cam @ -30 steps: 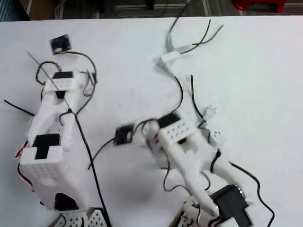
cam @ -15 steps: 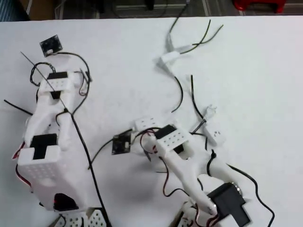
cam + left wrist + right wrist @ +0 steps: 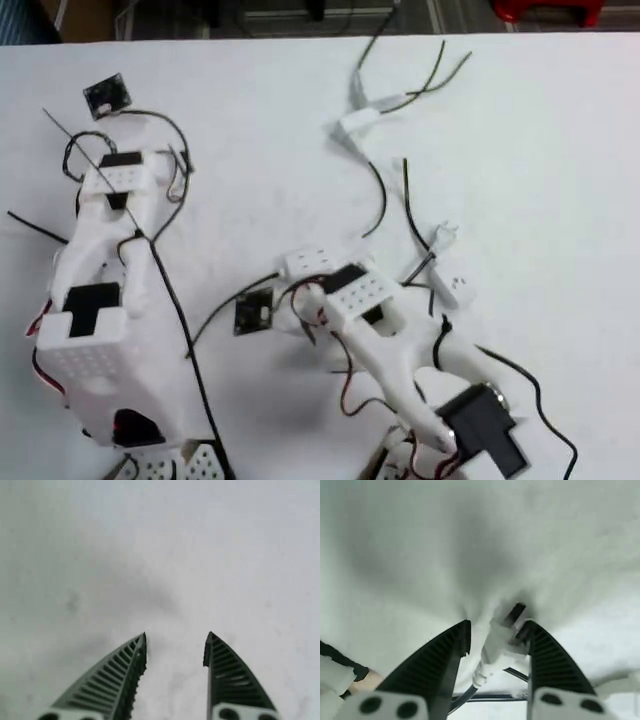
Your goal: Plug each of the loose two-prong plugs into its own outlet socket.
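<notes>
Both jaws gape; the right pair straddles a small white two-prong plug (image 3: 497, 645) and should pinch its body squarely, prongs clear.

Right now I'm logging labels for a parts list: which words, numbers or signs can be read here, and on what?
None: no text is readable in any view.
Plug: no print shows on its white body.
Table: plain, no lettering.

High view: fixed overhead, looks down across whole worktop (image 3: 560, 150). Wrist views: close, facing down past left gripper (image 3: 175, 645) and right gripper (image 3: 497, 630) onto same worktop.
</notes>
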`<action>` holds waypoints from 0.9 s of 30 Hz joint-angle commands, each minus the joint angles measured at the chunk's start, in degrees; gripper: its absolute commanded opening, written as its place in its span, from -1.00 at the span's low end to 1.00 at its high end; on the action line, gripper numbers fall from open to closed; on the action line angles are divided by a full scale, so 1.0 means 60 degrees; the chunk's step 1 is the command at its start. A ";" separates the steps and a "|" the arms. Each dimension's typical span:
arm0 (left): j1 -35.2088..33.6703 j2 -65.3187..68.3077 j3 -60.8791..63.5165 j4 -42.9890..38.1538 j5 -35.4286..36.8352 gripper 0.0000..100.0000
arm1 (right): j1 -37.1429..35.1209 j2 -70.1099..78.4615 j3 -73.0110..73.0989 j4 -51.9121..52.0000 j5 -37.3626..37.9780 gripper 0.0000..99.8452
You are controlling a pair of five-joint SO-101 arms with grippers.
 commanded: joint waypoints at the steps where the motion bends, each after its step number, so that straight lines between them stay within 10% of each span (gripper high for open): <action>1: -0.0066 -0.0667 -0.0103 -0.0161 0.0059 -0.61 | 0.0227 0.0037 -0.1070 0.1150 -0.0015 -0.71; 27: -0.0051 -0.0667 -0.0088 -0.0161 0.0044 -0.61 | -0.0081 0.0139 -0.1319 0.0799 -0.1905 -0.74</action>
